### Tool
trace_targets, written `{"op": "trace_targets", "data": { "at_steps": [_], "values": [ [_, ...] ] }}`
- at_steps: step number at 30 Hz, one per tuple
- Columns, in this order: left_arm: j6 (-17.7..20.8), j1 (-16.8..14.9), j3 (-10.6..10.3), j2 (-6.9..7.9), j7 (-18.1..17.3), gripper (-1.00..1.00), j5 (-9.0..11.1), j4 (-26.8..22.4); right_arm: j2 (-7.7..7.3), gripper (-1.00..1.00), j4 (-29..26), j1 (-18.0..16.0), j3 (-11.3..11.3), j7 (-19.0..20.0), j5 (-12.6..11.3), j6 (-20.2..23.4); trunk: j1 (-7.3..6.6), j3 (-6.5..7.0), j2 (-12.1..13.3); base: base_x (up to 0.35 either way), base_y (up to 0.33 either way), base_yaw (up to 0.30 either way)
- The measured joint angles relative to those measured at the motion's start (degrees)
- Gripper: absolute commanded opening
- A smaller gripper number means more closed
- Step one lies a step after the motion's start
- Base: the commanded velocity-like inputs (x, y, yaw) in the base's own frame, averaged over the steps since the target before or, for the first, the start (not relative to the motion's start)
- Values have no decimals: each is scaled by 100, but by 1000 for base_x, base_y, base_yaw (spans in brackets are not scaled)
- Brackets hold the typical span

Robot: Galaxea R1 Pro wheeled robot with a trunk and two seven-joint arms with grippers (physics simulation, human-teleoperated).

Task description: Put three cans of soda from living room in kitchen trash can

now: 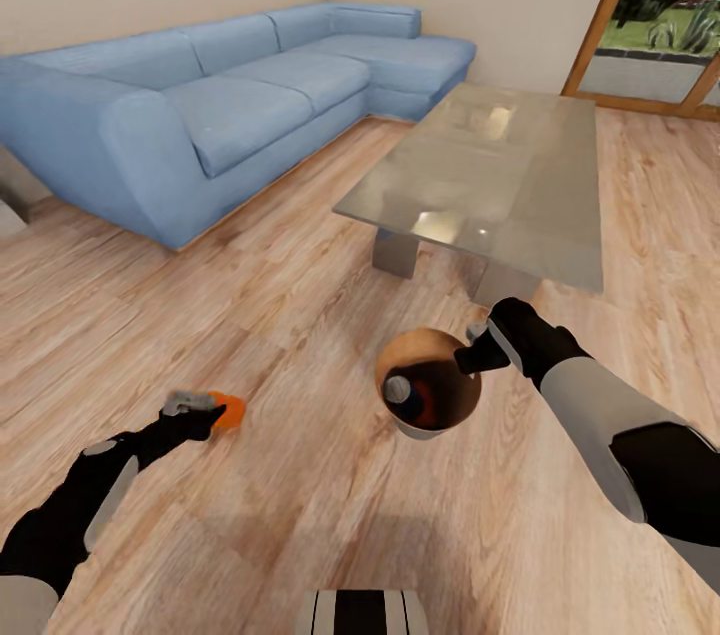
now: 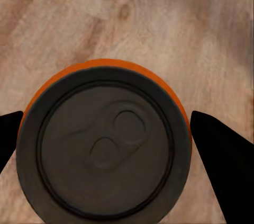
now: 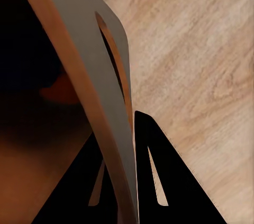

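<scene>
Standing over the wooden floor (image 1: 300, 335), the robot has both arms reaching down. The left gripper (image 1: 205, 413) sits around an orange soda can (image 1: 228, 410), whose grey top (image 2: 103, 147) faces the wrist camera; the two dark fingers (image 2: 225, 160) flank it with a sliver of floor showing on each side, so they look apart, though whether they touch the can lower down is hard to tell. Most of that can is hidden behind the gripper from the head camera. The right gripper (image 1: 478, 347) is clamped on the rim of the trash can (image 1: 440, 427), one finger inside the brown wall and one outside the grey wall (image 3: 90, 75). Inside the bin lies another can (image 1: 400, 390), its colour lost in shadow. Beyond stand the glass table (image 1: 560, 245) and the blue sofa (image 1: 230, 105), whose left end is cut off
</scene>
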Motion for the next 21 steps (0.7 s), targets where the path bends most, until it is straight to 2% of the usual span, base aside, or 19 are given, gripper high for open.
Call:
{"op": "trace_targets", "data": {
  "at_steps": [1, 2, 3, 4, 6, 8, 9, 11, 13, 14, 16, 19, 20, 21],
  "values": [
    [1581, -231, 126, 207, -71, -100, 81, -536, 36, -100, 0, 61, 6, 9, 55, -10, -2, 21, 2, 0, 0, 0],
    [1993, -923, 139, 245, -91, -100, 121, -810, 53, -100, 38, 74, 25, 11, 14, 2, -3, 42, 4, 0, 0, 0],
    [2475, -1656, 148, 269, -167, -100, 247, -1228, 80, -100, 10, 82, 22, -1, 26, -2, -8, 67, 4, 0, 0, 0],
    [3053, -2413, 151, 291, -295, -100, 203, -1201, 118, -100, 1, 91, 13, -3, 47, -7, -11, 89, 5, 0, 0, 0],
    [3342, -2802, 152, 297, -349, -100, 154, -1134, 171, -100, 5, 97, 18, 1, -2, 0, -15, 133, 8, 0, 0, 0],
    [3568, -3132, 151, 289, -399, -100, 188, -1069, 203, -100, 3, 97, 14, 1, -44, 4, -21, 177, 11, 0, 0, 0],
    [3782, -3412, 152, 277, -526, -100, 188, -994, 231, -100, 3, 99, 20, 1, -15, 2, -23, 199, 12, 0, 0, 0],
    [3968, -3710, 146, 251, -750, -100, 206, -897, 260, -100, 2, 99, 24, -3, 13, -1, -28, 244, 15, 0, 0, 0],
    [4184, -4257, -10, 128, -1296, -100, 293, -677, 312, -100, 3, 100, 34, -4, 58, -6, -34, 288, 17, 0, 0, 0],
    [4208, -4389, -104, 64, -1410, -100, 244, -610, 324, -100, 1, 100, 31, -4, 29, -3, -36, 310, 19, 0, 0, 0],
    [4237, -4748, -622, -278, -1711, -100, 257, -332, 357, -100, -3, 100, 27, -2, -13, 1, -41, 354, 22, 0, 0, 0],
    [4237, -4891, -1117, -620, -1899, -100, 220, -145, 372, -100, -6, 100, 25, -2, -25, 2, -48, 420, 26, 0, 0, 0],
    [4237, -4942, -1458, -808, -2041, -100, 159, -38, 380, -100, -8, 100, 25, -5, 12, -2, -50, 442, 27, 0, 0, 0],
    [4237, -4963, -1642, -913, -2105, -100, 246, 22, 383, -100, -9, 100, 24, -2, 35, -4, -72, 460, 66, 0, 0, 0]
  ]
}}
